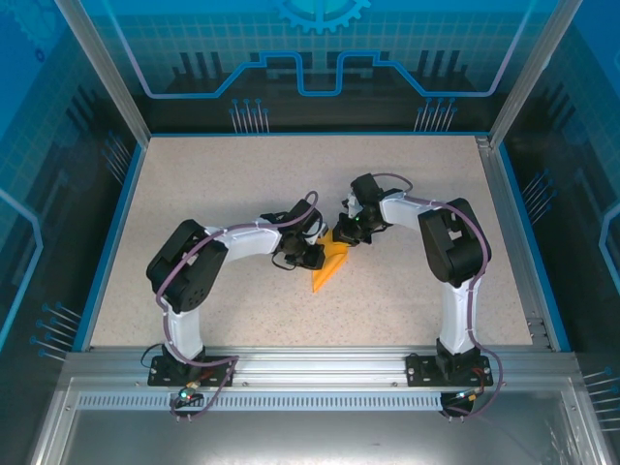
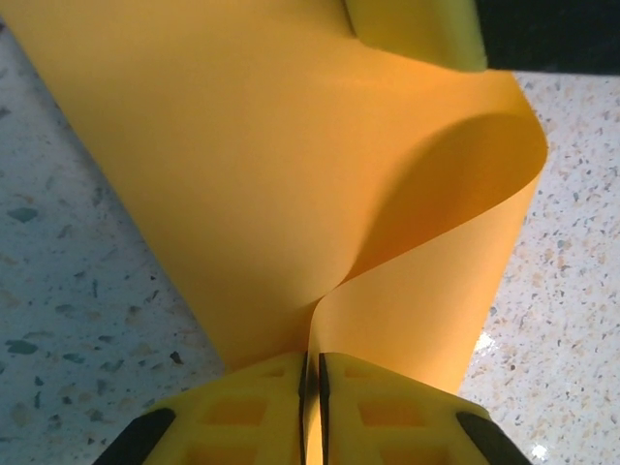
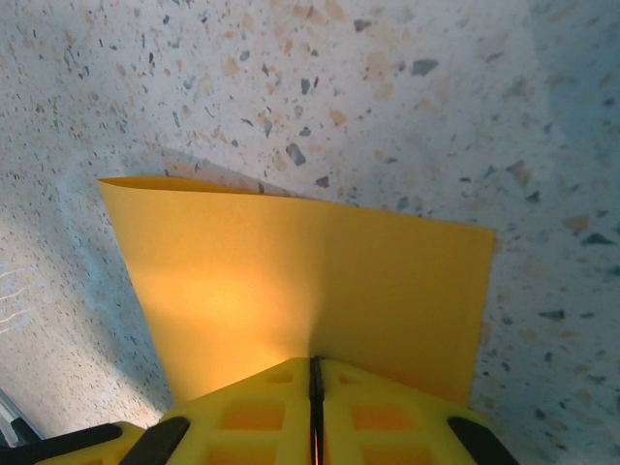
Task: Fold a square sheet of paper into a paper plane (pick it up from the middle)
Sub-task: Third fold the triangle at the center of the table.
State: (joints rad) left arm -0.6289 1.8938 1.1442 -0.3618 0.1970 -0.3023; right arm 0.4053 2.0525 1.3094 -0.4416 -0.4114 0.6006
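Observation:
The orange-yellow square sheet of paper (image 1: 330, 262) hangs curved between both grippers at the table's middle, a pointed end reaching toward the near side. My left gripper (image 1: 312, 254) is shut on one edge of the sheet. In the left wrist view the sheet (image 2: 291, 184) bulges away from the closed left gripper (image 2: 312, 387) in a loose loop. My right gripper (image 1: 351, 233) is shut on the opposite side. In the right wrist view the sheet (image 3: 291, 291) stands up from the closed right gripper (image 3: 315, 397) with a faint centre bend. No finished paper plane is in view.
The speckled tabletop (image 1: 291, 174) is bordered by a blue rim (image 1: 108, 228) and aluminium frame posts (image 1: 528, 68). A metal rail (image 1: 310, 363) carries both arm bases at the near edge.

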